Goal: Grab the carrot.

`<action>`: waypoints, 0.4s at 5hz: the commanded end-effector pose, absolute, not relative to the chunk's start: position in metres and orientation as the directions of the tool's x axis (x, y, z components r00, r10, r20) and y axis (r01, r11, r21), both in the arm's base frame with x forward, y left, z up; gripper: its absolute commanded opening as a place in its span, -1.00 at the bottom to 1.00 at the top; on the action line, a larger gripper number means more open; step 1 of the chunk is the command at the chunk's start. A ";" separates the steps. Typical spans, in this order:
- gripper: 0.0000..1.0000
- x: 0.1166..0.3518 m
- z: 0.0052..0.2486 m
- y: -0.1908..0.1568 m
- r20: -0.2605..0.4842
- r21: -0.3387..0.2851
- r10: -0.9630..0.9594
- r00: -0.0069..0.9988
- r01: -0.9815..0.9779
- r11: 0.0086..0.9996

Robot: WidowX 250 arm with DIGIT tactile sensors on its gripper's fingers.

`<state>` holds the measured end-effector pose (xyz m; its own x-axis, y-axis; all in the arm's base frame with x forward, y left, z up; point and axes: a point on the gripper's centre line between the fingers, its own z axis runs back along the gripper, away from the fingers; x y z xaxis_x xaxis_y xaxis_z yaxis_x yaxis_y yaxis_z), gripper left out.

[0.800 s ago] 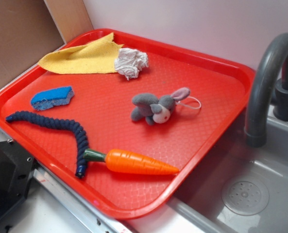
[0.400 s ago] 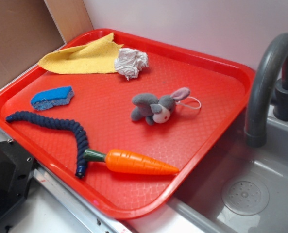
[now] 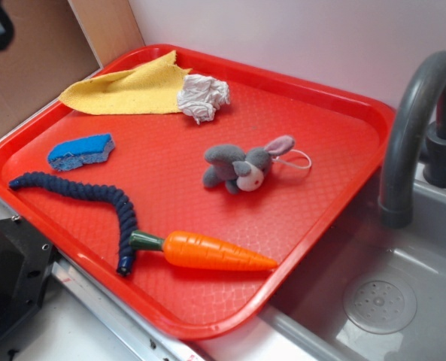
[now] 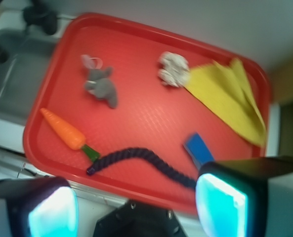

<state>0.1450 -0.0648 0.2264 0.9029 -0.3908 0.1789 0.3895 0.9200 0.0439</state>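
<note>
Carrot (image 3: pixel 207 252) (image 4: pixel 64 130) lies unlabelled on the tray (image 3: pixel 335 135); tool (image 4: pixel 136 207) spread wide, empty.

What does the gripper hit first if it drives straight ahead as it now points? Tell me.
Probably the blue rope near the tray's front edge, between the open gripper fingers; the carrot lies off to one side. Depth is uncertain in the blurred wrist view.

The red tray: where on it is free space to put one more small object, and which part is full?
On the red tray, the widest bare patch lies right of the plush bunny, toward the faucet. Another lies between the blue sponge, the bunny and the yellow cloth. The near edge is crowded: the blue rope touches the carrot stem.
</note>
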 end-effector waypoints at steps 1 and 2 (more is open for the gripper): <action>1.00 0.151 0.187 -0.123 0.207 -0.020 -0.667 0.716 0.685 0.728; 1.00 0.151 0.165 -0.140 0.172 -0.023 -0.714 0.679 0.727 0.686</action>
